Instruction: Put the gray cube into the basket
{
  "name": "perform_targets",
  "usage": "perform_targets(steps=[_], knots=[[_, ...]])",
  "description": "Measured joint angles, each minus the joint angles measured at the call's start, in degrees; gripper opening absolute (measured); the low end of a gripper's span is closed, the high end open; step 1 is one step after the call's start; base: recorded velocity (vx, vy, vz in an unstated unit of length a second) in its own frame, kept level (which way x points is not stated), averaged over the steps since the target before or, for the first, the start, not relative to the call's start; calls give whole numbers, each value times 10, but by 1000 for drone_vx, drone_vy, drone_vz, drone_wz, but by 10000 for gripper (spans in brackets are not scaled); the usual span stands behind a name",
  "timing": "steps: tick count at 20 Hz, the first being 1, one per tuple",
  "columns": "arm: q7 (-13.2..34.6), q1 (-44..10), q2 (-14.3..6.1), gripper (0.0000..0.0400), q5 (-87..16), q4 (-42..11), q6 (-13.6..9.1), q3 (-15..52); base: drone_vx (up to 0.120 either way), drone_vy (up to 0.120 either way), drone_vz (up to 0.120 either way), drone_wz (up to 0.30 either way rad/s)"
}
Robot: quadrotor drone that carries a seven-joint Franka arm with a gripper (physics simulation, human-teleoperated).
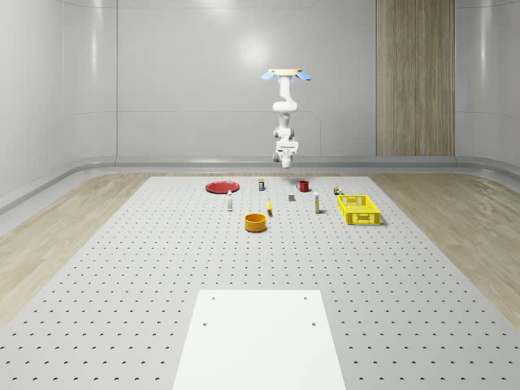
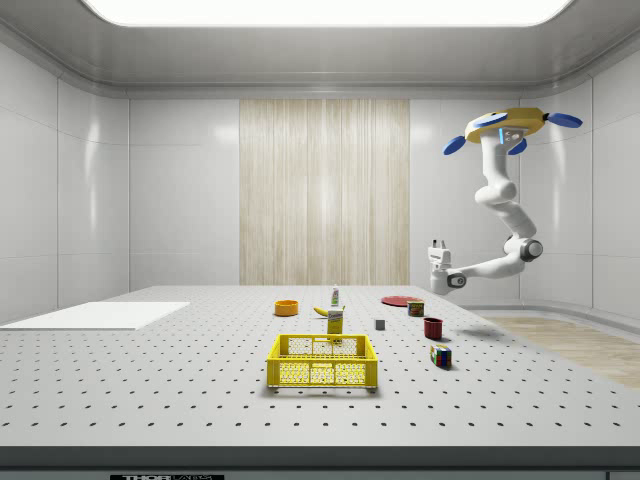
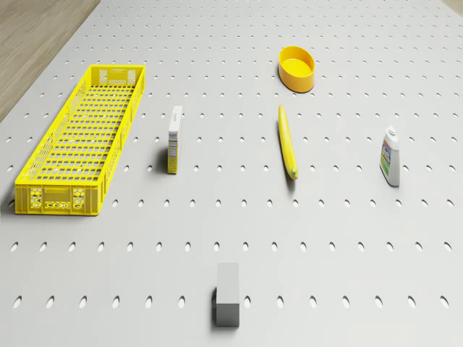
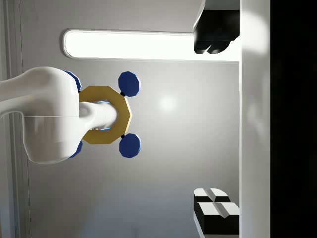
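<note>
We see the drone (image 1: 285, 74) hovering high in the air beyond the far edge of the perforated table (image 1: 162, 260), with nothing beneath it but floor in the side view. Its arm (image 2: 500, 205) hangs down and bends back toward the table, and the gripper (image 2: 437, 250) ends well above the tabletop, pointing upward. In the wrist view the two fingers (image 4: 213, 37) stand wide apart with nothing between them, so we read the gripper as open and empty.

The gray cube (image 3: 228, 293) rests flat on the table, far below the gripper and on the table side of it, touching nothing. We take the yellow basket (image 3: 79, 141) as our landmark. In the whole-scene view the cube (image 1: 292, 197) lies to the basket's left and slightly farther back, well apart from it. Between cube and basket stands a small upright carton (image 3: 174, 139). Past the cube from the basket lie a banana (image 3: 287, 142), a white bottle (image 3: 390, 155) and a yellow bowl (image 3: 296, 68). Farther from the basket, near the table's far edge, sit a red mug (image 1: 303, 186) and a red plate (image 1: 221, 187). Just behind the basket, a small multicoloured cube (image 2: 440, 355) sits on the table.
</note>
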Motion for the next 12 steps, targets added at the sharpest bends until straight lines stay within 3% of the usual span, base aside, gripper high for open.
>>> perform_targets(steps=[7,12], knots=[[6,-9,-3,400,-42,-4,4,30,120,0,0,0],[17,-27,-7,400,-123,-17,7,87,120,0,0,0]])
